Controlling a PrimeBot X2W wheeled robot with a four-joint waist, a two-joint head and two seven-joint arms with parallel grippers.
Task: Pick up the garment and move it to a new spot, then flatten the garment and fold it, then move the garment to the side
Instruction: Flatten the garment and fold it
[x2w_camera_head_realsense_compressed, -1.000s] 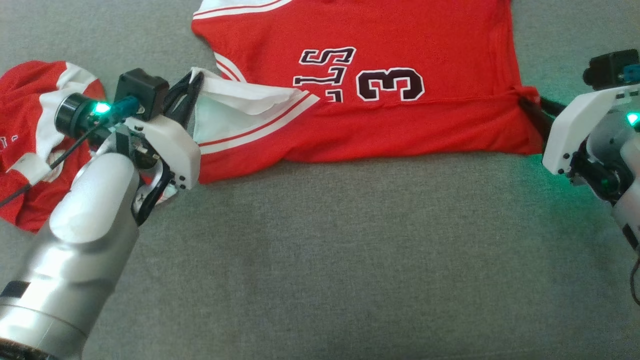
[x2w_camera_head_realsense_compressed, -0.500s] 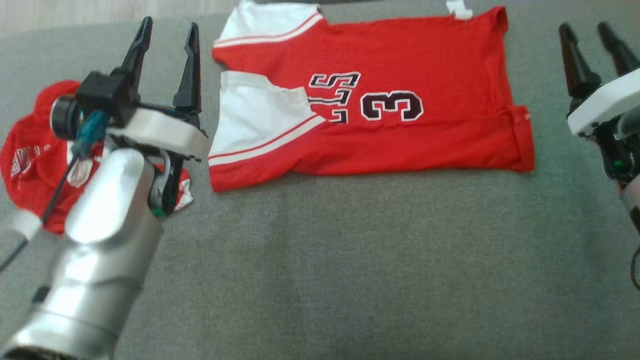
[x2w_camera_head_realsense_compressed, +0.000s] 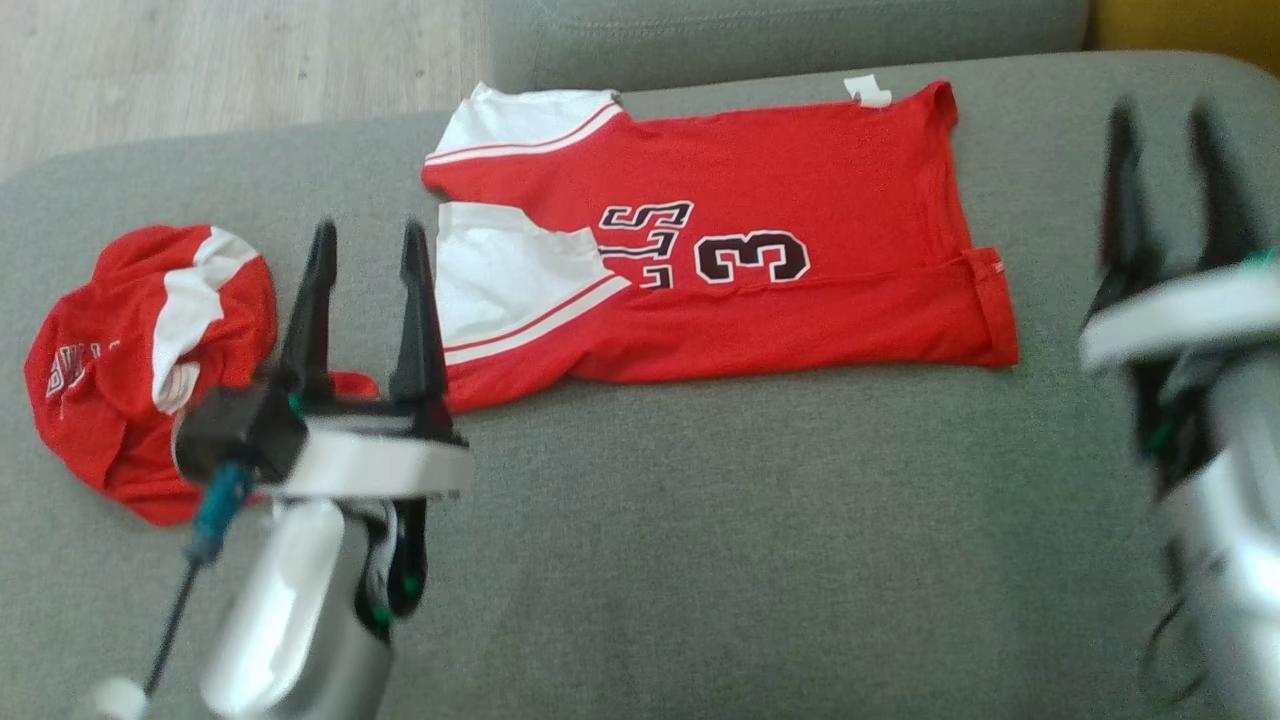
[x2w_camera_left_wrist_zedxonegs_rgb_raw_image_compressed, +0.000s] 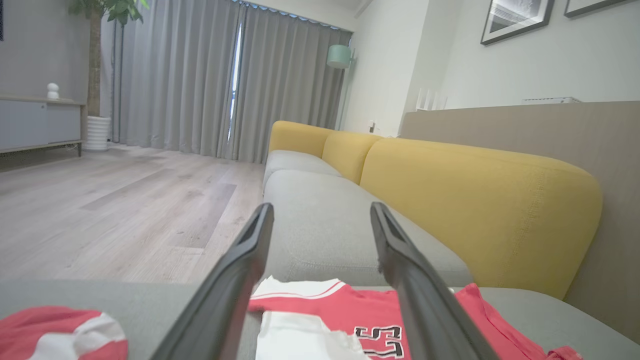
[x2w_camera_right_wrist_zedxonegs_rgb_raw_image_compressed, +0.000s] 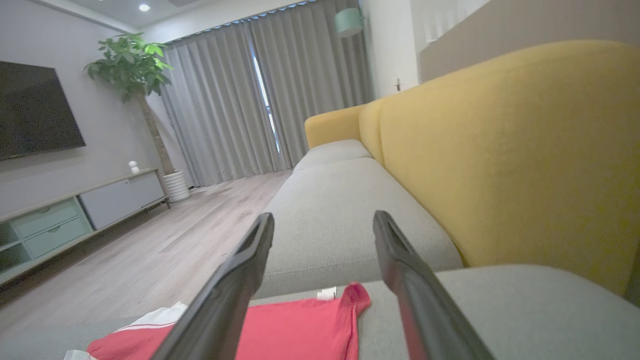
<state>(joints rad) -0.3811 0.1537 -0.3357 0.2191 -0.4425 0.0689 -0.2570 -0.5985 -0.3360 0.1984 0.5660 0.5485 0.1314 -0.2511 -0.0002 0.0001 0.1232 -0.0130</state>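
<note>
Head view, read from left to right. A crumpled red-and-white garment (x2w_camera_head_realsense_compressed: 150, 360) is seen bunched at the left end of the grey sofa seat (x2w_camera_head_realsense_compressed: 700, 520). Just to its right, the left hand (x2w_camera_head_realsense_compressed: 367, 240) is held raised over the seat. Its two dark fingers point up the view and are spread wide, with nothing gripped between them.

The jersey (x2w_camera_head_realsense_compressed: 780, 180), red with white sleeves and the numeral 3, is laid flat toward the back of the seat, between the two hands. A lower band of it is folded up over the front, so that the lettering is cut across. A white tag (x2w_camera_head_realsense_compressed: 866, 90) is visible at its far edge.

At the right edge, the right hand (x2w_camera_head_realsense_compressed: 1163, 120) is shown blurred, beside the jersey's hem end. In the right wrist view its fingers are seen well parted and empty.

In both wrist views the jersey is seen lying below the fingers. A yellow backrest (x2w_camera_left_wrist_zedxonegs_rgb_raw_image_compressed: 475, 200) is seen to the right and a wooden floor (x2w_camera_head_realsense_compressed: 200, 80) to the left.
</note>
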